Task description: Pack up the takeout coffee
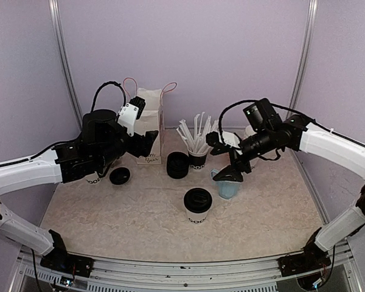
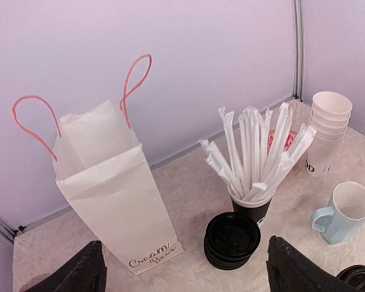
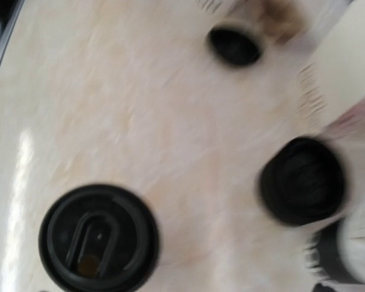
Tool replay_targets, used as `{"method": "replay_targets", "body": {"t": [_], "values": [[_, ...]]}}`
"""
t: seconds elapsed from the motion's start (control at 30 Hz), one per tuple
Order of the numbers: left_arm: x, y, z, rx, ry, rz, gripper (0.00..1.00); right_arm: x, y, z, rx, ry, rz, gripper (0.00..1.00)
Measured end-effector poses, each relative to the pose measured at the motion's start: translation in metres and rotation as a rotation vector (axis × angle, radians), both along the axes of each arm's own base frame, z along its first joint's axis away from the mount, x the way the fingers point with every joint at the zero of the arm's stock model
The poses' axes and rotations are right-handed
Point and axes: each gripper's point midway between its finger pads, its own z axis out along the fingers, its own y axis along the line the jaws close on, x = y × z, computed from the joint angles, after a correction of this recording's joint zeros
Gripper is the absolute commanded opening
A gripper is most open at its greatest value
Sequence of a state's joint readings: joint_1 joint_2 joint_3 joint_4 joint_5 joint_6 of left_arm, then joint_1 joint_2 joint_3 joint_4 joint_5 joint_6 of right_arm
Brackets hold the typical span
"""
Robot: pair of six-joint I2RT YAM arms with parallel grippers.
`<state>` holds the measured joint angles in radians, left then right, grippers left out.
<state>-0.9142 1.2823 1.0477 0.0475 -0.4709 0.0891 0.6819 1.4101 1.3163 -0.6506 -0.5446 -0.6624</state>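
Black-lidded cup (image 1: pixel 198 207) is standing upright on the worktop (image 1: pixel 140 207), nearward of the right jaws, which are hanging wide and empty; right arm (image 1: pixel 328 146) nearer. Second cup (image 1: pixel 92 180) is sitting under left arm (image 1: pixel 24 173), left jaws gaping, empty.

1. Left arm (image 1: pixel 24 173) and right arm (image 1: pixel 337 149): white shells, black joints.
2. Left claw (image 1: pixel 147 143) and right claw (image 1: pixel 222 157): matte black, with wedge-shaped fingers (image 2: pixel 85 274).
3. Behind each claw is a chunky black wrist; a white bracket (image 1: pixel 129 114) tops the left one.
4. Black cables (image 1: pixel 106 86) loop behind the claws.
5. Black bases (image 1: pixel 67 261) sit farthest from the claws.
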Motion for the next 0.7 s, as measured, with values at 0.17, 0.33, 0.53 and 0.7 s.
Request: {"method": "replay_targets", "body": {"t": [0.17, 0.33, 0.53, 0.7], "values": [[0.034, 0.040, -0.015, -0.019, 0.049, 0.052, 0.85, -0.013, 0.019, -0.059, -0.146, 0.078, 0.084, 0.84], [0.039, 0.075, -0.001, -0.132, 0.036, 0.076, 0.85, -0.027, 0.034, -0.081, -0.219, 0.100, 0.152, 0.85], [0.037, 0.067, 0.002, -0.170, 0.048, 0.028, 0.84, -0.025, 0.043, -0.092, -0.264, 0.110, 0.173, 0.87], [0.035, 0.063, -0.001, -0.179, 0.064, 0.007, 0.85, -0.027, 0.043, -0.103, -0.296, 0.138, 0.180, 0.87]]}}
